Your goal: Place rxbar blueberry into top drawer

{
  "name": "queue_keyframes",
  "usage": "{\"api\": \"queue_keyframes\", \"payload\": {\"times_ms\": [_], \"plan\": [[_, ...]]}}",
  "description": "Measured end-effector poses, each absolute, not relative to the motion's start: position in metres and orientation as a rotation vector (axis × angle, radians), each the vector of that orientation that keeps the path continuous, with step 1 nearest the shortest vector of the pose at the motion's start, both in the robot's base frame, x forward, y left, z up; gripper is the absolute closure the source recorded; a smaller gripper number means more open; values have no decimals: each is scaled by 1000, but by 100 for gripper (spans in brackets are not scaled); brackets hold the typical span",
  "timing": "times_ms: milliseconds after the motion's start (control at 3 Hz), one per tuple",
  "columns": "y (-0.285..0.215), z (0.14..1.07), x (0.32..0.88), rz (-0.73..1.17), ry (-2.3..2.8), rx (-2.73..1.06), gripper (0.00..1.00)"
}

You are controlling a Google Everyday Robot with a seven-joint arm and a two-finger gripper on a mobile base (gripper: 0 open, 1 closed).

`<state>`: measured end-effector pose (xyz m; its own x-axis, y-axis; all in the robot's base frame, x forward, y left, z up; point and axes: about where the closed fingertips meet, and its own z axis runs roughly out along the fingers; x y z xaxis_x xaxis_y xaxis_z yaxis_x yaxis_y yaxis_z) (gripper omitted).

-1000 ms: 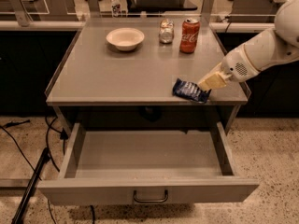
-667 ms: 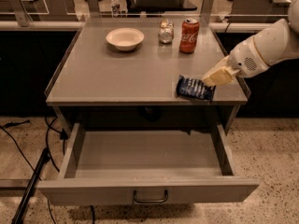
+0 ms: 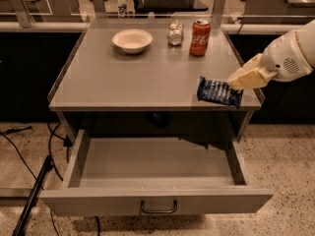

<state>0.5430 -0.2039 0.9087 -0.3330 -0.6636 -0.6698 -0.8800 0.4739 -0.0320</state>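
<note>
Since the top drawer (image 3: 98,204) is pulled well out beneath the bench (image 3: 138,77), its grey floor and side walls lie open to view, and its dark bar handle (image 3: 158,208) sits at the centre of the front panel. At the back of the bench stand a white bowl (image 3: 132,40), a small silvery can (image 3: 175,33) and a red can (image 3: 200,30); the silvery can is just beside the red one, and the bowl is apart to their left.

The rxbar blueberry (image 3: 219,91) is at the bench's front right corner, above the drawer's right side and outside it. Its lettered face is up. Its long axis runs roughly along the bench's front edge, left to right, with the right end a little nearer that edge.

The end effector (image 3: 241,80) reaches in from the right, over the corner, on a pale arm (image 3: 290,58). Its tip meets the bar's right end and appears to be clamped on it, though the join is hard to make out.
</note>
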Motion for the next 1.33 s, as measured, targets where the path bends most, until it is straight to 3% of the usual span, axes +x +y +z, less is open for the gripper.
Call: {"api": "queue_keyframes", "payload": {"times_ms": [667,1333], "plan": [[-213,890,497,436,2103,-1274,100],[-205,848,494,402,2100,-1286,100]]}}
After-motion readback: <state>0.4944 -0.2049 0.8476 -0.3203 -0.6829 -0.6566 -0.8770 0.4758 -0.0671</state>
